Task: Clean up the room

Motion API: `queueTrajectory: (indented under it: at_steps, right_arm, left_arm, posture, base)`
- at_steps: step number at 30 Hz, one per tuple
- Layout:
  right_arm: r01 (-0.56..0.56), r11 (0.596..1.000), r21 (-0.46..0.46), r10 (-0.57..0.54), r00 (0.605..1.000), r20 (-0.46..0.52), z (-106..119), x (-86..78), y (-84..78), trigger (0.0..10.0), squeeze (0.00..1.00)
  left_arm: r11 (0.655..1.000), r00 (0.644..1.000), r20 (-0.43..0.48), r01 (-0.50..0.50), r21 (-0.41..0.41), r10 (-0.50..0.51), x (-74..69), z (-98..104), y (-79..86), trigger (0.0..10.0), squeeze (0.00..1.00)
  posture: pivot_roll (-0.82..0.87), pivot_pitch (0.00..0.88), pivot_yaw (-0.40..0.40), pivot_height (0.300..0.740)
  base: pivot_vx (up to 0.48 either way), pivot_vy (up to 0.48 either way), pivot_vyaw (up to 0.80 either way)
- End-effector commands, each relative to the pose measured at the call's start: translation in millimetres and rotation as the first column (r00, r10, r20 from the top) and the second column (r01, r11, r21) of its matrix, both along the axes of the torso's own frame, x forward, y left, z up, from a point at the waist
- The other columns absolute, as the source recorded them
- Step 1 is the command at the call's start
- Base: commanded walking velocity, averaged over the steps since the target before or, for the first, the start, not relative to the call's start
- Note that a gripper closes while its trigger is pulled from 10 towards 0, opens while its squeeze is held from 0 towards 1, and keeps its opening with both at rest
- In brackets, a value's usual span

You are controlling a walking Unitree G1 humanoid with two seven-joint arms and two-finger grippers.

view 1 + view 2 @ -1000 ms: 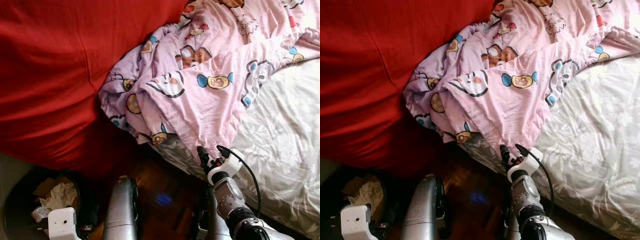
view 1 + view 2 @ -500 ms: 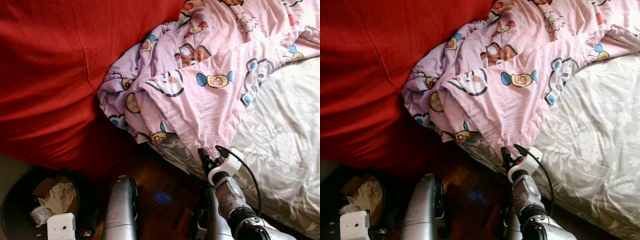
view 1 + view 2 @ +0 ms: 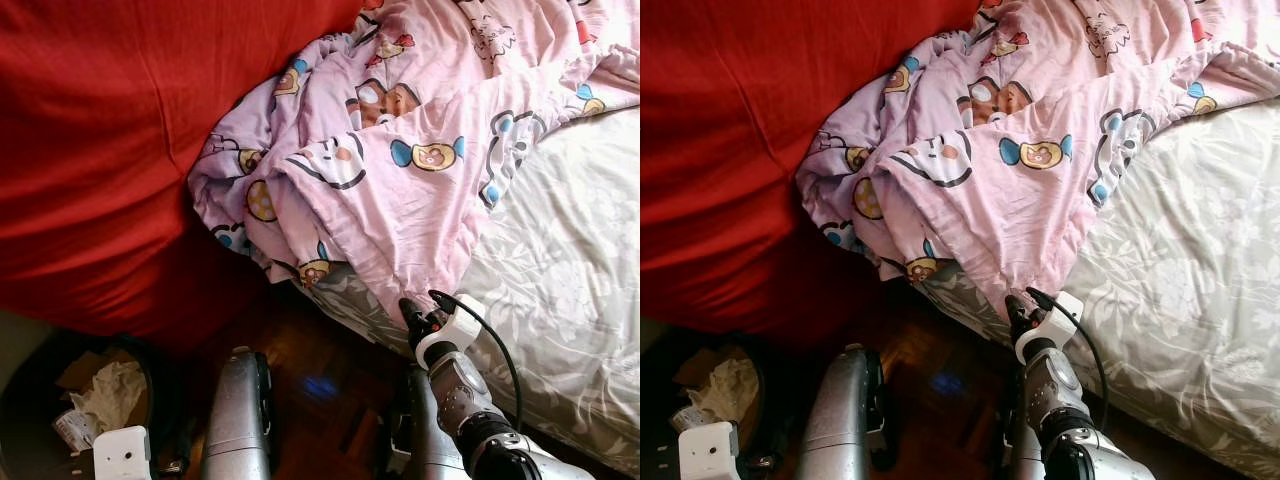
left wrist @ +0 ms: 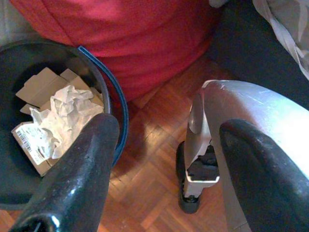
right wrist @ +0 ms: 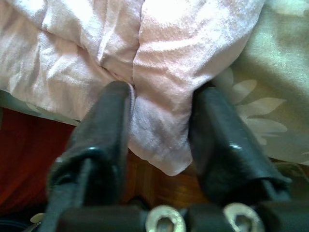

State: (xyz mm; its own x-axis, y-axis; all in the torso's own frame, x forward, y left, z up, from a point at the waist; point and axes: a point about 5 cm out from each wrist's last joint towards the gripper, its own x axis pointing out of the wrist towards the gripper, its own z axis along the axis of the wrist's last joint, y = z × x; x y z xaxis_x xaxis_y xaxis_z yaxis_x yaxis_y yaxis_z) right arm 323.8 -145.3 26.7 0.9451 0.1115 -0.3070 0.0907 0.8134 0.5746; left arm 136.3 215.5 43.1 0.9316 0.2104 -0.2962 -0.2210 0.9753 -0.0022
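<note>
The right gripper (image 5: 161, 140) sits at the bed's lower edge with its two black fingers (image 5: 104, 130) parted around a hanging corner of the pink cartoon-print blanket (image 3: 400, 170). Fabric fills the gap between them, but whether they actually pinch it cannot be told. The right wrist view shows that fold lying between the fingers, while in the head views the fingertips are visible at the edge of the cloth. The blanket is bunched in a heap whose long axis runs from that low corner diagonally up toward the far right of the bed. It lies partly on the grey floral bedsheet (image 3: 570, 300) and presses against the red cushion (image 3: 110, 150) on the left. The left gripper (image 4: 164, 159) hangs wide open and empty above the parquet floor (image 4: 149, 188), beside a dark bin (image 4: 118, 104) holding crumpled paper (image 4: 60, 118).
</note>
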Motion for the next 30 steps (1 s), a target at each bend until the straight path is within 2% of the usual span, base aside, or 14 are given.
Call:
queueTrajectory:
  at_steps: [1,4,9,15,24,28,30]
  right_arm:
    - [-0.014,1.0,0.0,0.014,0.998,-0.054,-11.3,-8.7,1.1,0.0,0.0]
    - [-0.014,1.0,-0.004,0.014,0.999,-0.053,-11.4,-8.9,-1.0,0.0,0.0]
    - [-0.015,1.0,-0.024,0.013,0.998,-0.065,-15.3,-12.8,-6.3,0.0,0.0]
    - [0.005,0.999,-0.037,-0.007,0.998,-0.064,-19.3,-17.9,-14.8,0.0,0.0]
    - [0.046,0.991,-0.122,-0.05,0.998,-0.026,-23.0,-29.6,-46.3,0.0,0.0]
    - [0.075,0.981,-0.181,-0.073,0.997,0.02,-16.9,-30.0,-62.5,0.0,0.0]
    - [0.07,0.978,-0.196,-0.065,0.997,0.032,-15.1,-29.7,-64.7,0.0,0.0]
  left_arm:
    - [1.0,0.998,-0.058,-0.014,0.011,0.015,-9.1,-9.7,0.9,10.0,0.0]
    - [1.0,0.998,-0.055,-0.023,0.006,0.024,-7.7,-10.8,1.2,10.0,0.0]
    - [1.0,1.0,-0.027,-0.015,0.006,0.015,5.0,-8.9,0.3,10.0,0.0]
    - [1.0,1.0,-0.016,-0.013,0.007,0.013,12.4,-10.0,2.0,10.0,0.0]
    - [1.0,1.0,-0.005,-0.003,0.008,0.003,29.0,-14.8,4.6,10.0,0.0]
    - [1.0,1.0,0.006,-0.014,0.009,0.013,40.6,-20.4,8.0,10.0,0.0]
    - [1.0,1.0,0.008,-0.015,0.006,0.015,44.2,-22.8,8.1,10.0,0.0]
  posture:
    - [0.18,0.434,-0.021,0.605]
    - [0.17,0.426,-0.025,0.605]
    - [0.17,0.401,-0.025,0.605]
    - [0.16,0.374,-0.017,0.605]
    - [0.14,0.313,-0.008,0.605]
    - [0.09,0.252,-0.045,0.605]
    - [0.08,0.241,-0.061,0.605]
  base:
    - [0.0,0.0,0.0]
    - [0.0,0.0,0.0]
    - [0.0,0.0,0.0]
    - [0.0,0.0,0.0]
    - [0.0,0.0,0.0]
    - [0.0,0.0,0.0]
    - [0.0,0.0,0.0]
